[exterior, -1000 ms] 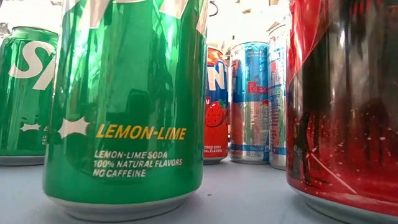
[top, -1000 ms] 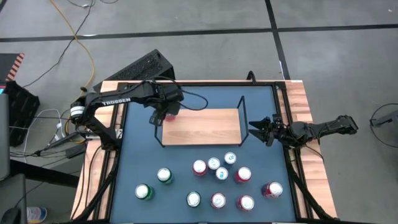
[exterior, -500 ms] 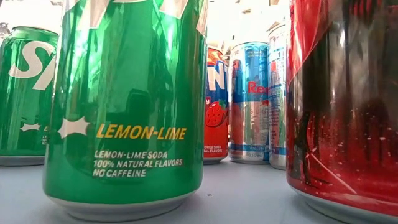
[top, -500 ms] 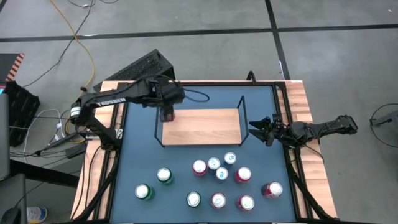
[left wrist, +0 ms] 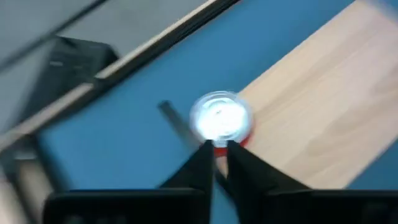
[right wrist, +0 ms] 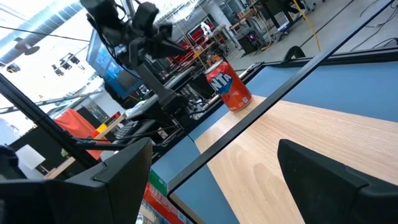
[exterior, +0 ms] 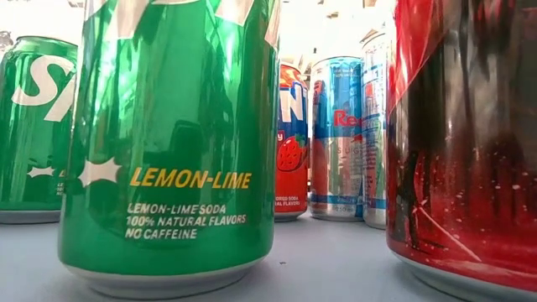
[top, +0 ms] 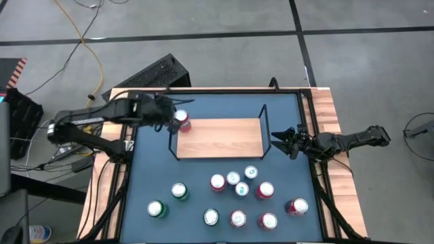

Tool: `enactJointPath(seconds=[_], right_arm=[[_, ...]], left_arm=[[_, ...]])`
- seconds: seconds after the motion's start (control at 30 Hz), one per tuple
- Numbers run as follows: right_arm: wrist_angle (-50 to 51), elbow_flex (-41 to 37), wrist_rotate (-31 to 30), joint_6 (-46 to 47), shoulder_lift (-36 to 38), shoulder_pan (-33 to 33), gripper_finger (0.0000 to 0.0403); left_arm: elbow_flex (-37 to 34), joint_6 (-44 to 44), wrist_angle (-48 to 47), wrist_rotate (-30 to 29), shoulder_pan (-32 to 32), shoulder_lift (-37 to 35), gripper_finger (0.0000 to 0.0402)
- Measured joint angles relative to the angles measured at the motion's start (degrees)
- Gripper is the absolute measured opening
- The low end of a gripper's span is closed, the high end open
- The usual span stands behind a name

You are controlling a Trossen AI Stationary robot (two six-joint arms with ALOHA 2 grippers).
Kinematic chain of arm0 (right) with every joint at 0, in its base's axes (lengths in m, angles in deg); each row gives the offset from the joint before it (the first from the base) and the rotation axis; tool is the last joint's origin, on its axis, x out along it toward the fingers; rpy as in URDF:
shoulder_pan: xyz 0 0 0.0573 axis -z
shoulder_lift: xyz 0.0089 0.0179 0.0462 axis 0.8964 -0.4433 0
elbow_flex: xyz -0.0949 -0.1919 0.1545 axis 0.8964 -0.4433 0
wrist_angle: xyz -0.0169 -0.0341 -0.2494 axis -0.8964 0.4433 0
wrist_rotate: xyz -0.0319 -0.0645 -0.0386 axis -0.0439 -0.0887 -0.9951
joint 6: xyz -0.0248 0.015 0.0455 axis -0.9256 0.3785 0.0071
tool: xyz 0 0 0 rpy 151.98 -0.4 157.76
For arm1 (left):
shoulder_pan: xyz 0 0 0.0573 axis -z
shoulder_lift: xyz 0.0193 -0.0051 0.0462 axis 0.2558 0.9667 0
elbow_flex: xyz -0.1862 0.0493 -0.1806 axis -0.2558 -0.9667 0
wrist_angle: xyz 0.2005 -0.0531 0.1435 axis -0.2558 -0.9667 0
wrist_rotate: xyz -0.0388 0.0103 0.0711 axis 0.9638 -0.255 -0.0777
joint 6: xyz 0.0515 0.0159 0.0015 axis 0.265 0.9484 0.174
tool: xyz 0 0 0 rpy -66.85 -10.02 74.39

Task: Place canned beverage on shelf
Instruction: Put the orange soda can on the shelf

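The left gripper [top: 165, 114] hangs just beside the shelf's left end, its fingers [left wrist: 200, 167] pressed together with nothing between them; in the left wrist view the tips meet with the can's silver lid beyond them, free of any grip. That red can [top: 181, 120] stands upright on the left corner of the shelf [top: 224, 139], close to the thin black wire end frame [top: 173, 139], which suggests it was set at one end so the rest of the light-wood board stays free for more cans. The right wrist view shows the same can alone at the far corner of the board, the left arm above it. Apart from that one can, the shelf carries nothing. The right gripper [top: 283, 141] waits just outside the shelf's right end frame with its fingers spread wide and empty, probably parked there to stay clear. On the dark-blue tabletop [top: 149, 176] in front of the shelf stand the remaining cans [top: 237, 184], red, green and blue-silver, all upright: a loose cluster towards the right and two green ones [top: 179, 191] further left. One delivery looks finished, with many left to go.
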Motion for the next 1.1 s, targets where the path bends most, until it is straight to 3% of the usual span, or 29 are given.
enactJointPath(seconds=[0.13, 0.3, 0.67, 0.9, 1.1], right_arm=[[-0.01, 0.0, 0.0, 0.01, -0.01, -0.01, 0.0347], [-0.02, 0.01, 0.0, 0.04, -0.02, -0.01, 0.0347], [-0.02, -0.01, 0.0, 0.22, -0.02, 0.01, 0.0347], [-0.02, 0.0, 0.0, 0.22, -0.01, 0.0, 0.0347], [0.0, 0.01, -0.02, 0.22, -0.02, 0.0, 0.0347]], left_arm=[[-11.61, -2.3, 13.23, 3.5, 0.03, -6.37, 0.0003], [-20.84, -4.65, 20.92, 3.31, 0.03, -10.8, 0.0], [-25.98, -8.18, 29.09, 1.67, 1.43, -16.72, 0.0], [-25.89, -13.37, 25.4, -5.85, 1.32, -21.99, 0.0], [-25.92, -20.96, 14.34, -7.24, 1.32, -20.28, 0.0]])
